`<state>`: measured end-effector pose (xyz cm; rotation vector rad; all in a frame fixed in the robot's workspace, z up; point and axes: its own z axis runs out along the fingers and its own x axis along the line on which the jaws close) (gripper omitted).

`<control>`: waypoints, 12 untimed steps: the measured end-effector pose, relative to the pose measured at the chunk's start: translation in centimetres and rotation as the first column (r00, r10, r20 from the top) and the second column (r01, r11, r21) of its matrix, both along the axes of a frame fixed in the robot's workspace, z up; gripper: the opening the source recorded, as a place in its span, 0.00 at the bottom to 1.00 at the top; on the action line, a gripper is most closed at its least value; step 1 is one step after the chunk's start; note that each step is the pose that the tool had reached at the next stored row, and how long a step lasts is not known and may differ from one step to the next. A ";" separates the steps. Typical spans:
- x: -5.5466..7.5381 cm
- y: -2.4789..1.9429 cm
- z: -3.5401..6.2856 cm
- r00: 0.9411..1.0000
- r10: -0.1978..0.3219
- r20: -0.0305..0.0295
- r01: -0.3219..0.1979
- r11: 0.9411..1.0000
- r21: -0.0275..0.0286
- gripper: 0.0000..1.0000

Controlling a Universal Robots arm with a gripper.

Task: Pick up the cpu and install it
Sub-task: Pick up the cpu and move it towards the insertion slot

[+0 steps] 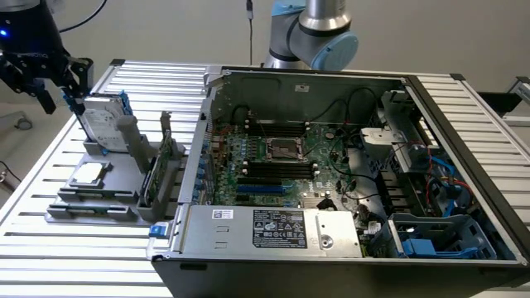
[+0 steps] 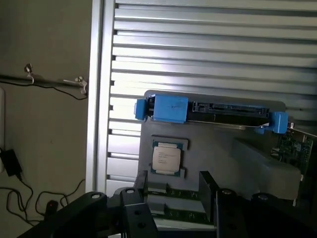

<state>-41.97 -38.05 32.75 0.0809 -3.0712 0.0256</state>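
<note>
The cpu [image 1: 89, 174] [image 2: 166, 158], a small square chip with a silver-grey top, lies flat in a recess of the grey parts holder [image 1: 116, 162] on the slatted table. My gripper [image 1: 61, 99] [image 2: 173, 191] hangs in the air above the holder's far end, near the upright hard drive, and is well clear of the cpu. Its black fingers [image 2: 140, 184] stand apart with nothing between them. The open computer case [image 1: 331, 167] sits at the exterior view's right, with the motherboard's cpu socket [image 1: 286, 149] exposed in its middle.
A silver hard drive with blue brackets [image 1: 103, 121] [image 2: 213, 110] stands upright in the holder behind the cpu. Memory sticks [image 1: 91, 208] lie in the holder's front slots, and an expansion card [image 1: 161, 164] stands at its side. Cables and a drive cage [image 1: 439, 239] crowd the case.
</note>
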 end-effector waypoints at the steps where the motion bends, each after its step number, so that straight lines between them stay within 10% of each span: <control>1: -0.1 0.01 -0.18 1.000 -0.007 0.000 0.007 1.000 0.000 0.54; 12: -0.7 0.08 -2.18 0.997 -0.081 0.000 0.081 0.997 0.000 0.62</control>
